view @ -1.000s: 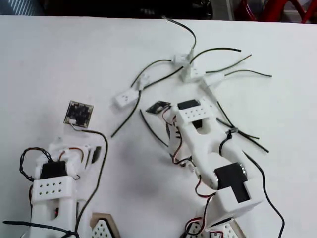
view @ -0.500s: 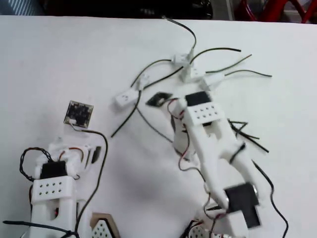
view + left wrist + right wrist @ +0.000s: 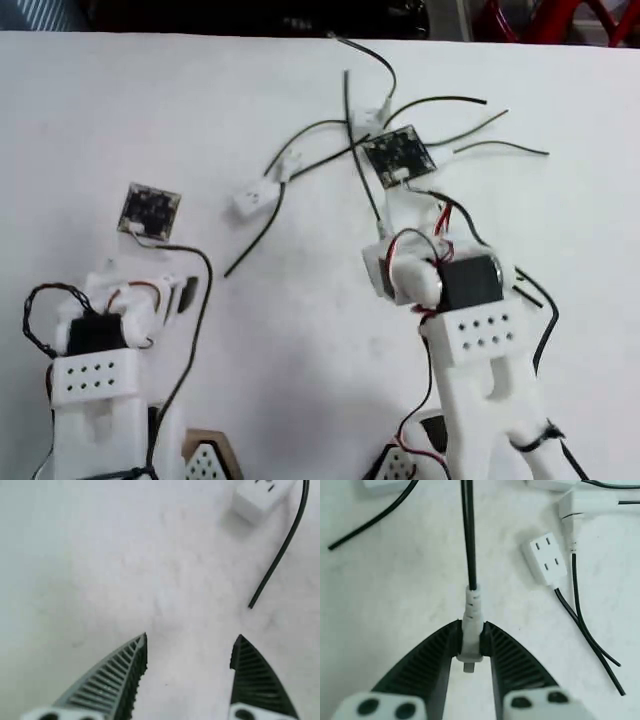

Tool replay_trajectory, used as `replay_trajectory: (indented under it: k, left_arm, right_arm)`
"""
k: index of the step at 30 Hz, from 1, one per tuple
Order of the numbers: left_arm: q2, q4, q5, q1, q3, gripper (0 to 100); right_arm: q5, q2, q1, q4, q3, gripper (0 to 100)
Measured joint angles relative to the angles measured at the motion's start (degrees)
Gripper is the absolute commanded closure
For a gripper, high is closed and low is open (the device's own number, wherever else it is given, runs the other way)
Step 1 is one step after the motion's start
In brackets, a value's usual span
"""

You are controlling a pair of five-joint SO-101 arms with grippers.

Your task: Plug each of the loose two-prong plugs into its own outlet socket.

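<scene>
The white table [image 3: 90, 120] is crowded around my right pincer [image 3: 471, 627]. A socket block [image 3: 545, 560] lies just beside the cord I hold, its two pairs of slots facing up. Two black cords [image 3: 590, 640] run on past its end. A plug [image 3: 585, 502] lies just beyond that block, already seated in another socket block. In the high view this tangle sits in the upper middle of the frame, partly covered by my wrist's camera board [image 3: 400, 153]. A third socket block [image 3: 258, 197] lies apart, left of the tangle and near the centre.

My right pincer is clamped tight on the plug [image 3: 471, 645], one finger on each flank, right of centre in the high view. The plug's long axis runs in line with my fingers. Its prong end faces back toward my wrist, where a short stub shows, and its ribbed neck points out past my fingertips. From there its black lead [image 3: 352, 130] climbs almost straight up the high view, leaning slightly left and crossing the tangle. The plug is small, white and narrow, with a ridged collar where the lead enters.

My left pincer [image 3: 190, 647] hangs over bare table at the lower left of the high view, jaws spread wide and gripping nothing. The third socket block and a loose cord end [image 3: 252, 602] lie well beyond its tips.
</scene>
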Motion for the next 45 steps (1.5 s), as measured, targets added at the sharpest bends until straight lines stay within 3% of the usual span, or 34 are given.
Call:
replay_trajectory:
  k: [5,9,18,22,29,36,45]
  left_arm:
    - [0.0,4.0,-0.5,0.0,-9.8,68]
    - [2.0,4.1,-4.9,1.8,-14.1,68]
    - [26.4,4.1,-9.8,11.7,-29.5,68]
    - [38.3,2.9,-10.4,14.2,-37.5,68]
    - [58.5,-7.9,-10.4,14.2,-45.3,68]
    - [73.1,-9.3,-13.8,14.9,-55.0,68]
    - [85.1,-9.5,-14.3,15.8,-63.3,84]
  right_arm:
    - [-6.2,-4.7,2.1,-16.8,14.1,98.1]
    - [-9.8,-6.2,4.8,-28.1,22.6,98.1]
    - [-17.9,-6.4,11.7,-42.9,31.0,98.1]
    - [-19.6,-6.4,14.3,-45.5,31.5,98.1]
    - [-19.8,-6.4,14.4,-46.0,31.6,98.1]
    - [-19.8,-6.4,14.4,-46.0,31.6,98.1]
    - [-19.8,-6.4,14.4,-46.0,32.4,98.1]
